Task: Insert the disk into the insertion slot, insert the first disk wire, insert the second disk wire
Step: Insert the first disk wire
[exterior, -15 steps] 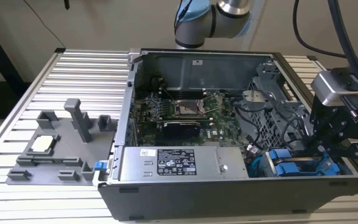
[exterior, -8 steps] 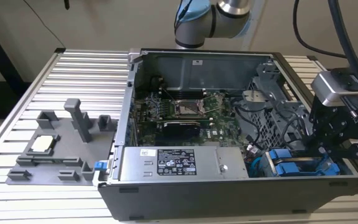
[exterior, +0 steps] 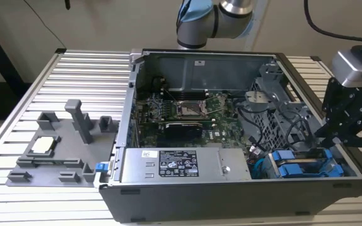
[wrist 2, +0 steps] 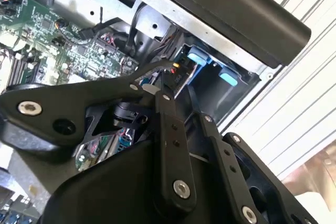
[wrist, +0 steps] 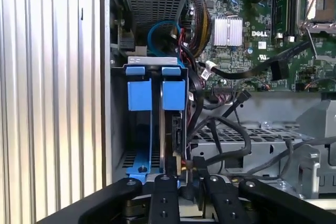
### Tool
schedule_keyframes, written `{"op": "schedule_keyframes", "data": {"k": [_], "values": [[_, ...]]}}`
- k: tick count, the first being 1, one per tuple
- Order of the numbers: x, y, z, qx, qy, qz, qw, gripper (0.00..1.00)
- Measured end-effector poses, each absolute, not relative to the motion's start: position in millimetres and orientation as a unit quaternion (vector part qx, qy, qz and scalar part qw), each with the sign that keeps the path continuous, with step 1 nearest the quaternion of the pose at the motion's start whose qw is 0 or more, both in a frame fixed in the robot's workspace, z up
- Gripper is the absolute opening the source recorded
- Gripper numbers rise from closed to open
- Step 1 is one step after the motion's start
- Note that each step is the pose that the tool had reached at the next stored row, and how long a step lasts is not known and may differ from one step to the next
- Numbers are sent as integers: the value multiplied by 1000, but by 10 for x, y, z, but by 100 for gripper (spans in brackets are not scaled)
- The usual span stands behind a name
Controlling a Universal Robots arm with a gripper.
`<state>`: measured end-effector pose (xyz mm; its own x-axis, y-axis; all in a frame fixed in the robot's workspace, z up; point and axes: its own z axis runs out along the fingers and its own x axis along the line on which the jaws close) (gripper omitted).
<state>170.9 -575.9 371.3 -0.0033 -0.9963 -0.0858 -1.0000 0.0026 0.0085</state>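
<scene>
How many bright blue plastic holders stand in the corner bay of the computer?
2. They stand side by side: the outer blue holder next to the case wall, the inner blue holder toward the circuit board. Others could be hidden behind cables.

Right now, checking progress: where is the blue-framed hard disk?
Exterior view's lower right: the disk sits in the grey perforated drive cage, beside the silver labelled box.
</scene>
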Motion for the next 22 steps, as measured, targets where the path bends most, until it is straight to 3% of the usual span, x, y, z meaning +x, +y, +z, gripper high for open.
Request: {"op": "schedule_keyframes", "data": {"k": [5,22], "values": [[1708,-5760,3906,-705,708,33,27,27],[1662,-5513,3908,-705,708,33,27,27]]}}
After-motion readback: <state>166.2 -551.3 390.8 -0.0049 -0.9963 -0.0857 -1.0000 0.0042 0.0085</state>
